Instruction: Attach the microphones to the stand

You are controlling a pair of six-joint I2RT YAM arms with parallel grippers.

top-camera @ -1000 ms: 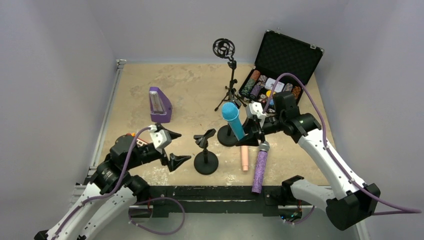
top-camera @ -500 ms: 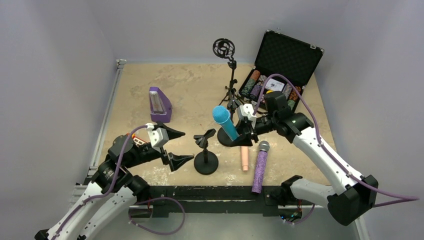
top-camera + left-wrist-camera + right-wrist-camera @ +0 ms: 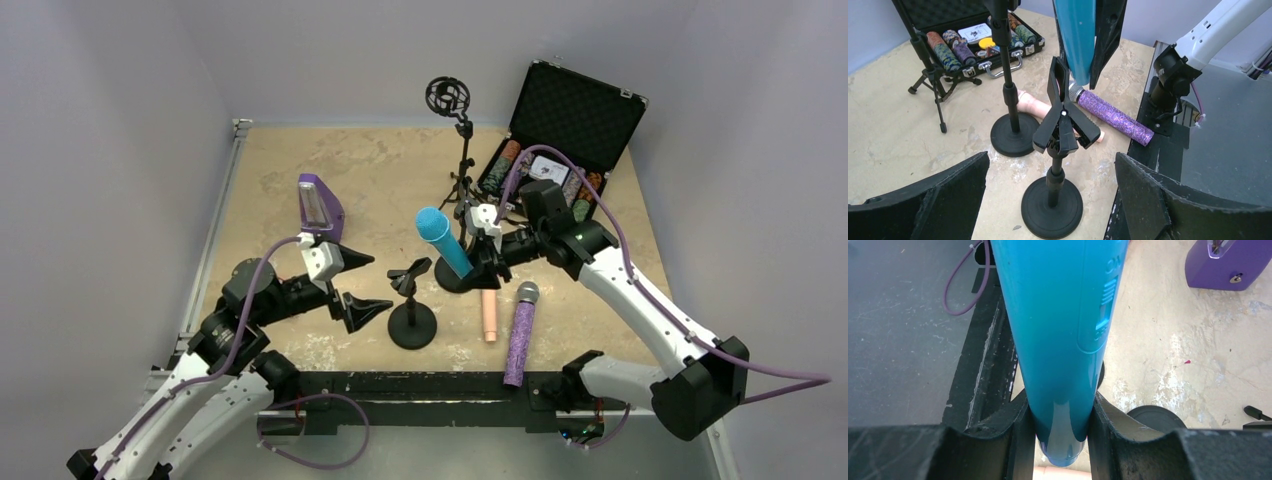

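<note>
Beside the clip stand (image 3: 411, 300), seemingly clear of it, right tool (image 3: 478, 262) grips turquoise mic (image 3: 443, 240); left tool (image 3: 372, 282) gapes.

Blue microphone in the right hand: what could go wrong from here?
The right hand grips the blue microphone only at its tail end, and the body leans out, so it may pivot or slip.
The left hand is open and apart from the clip stand, so pressing the microphone in could tip that stand.
A slip might drop it onto the pink microphone lying below.
</note>
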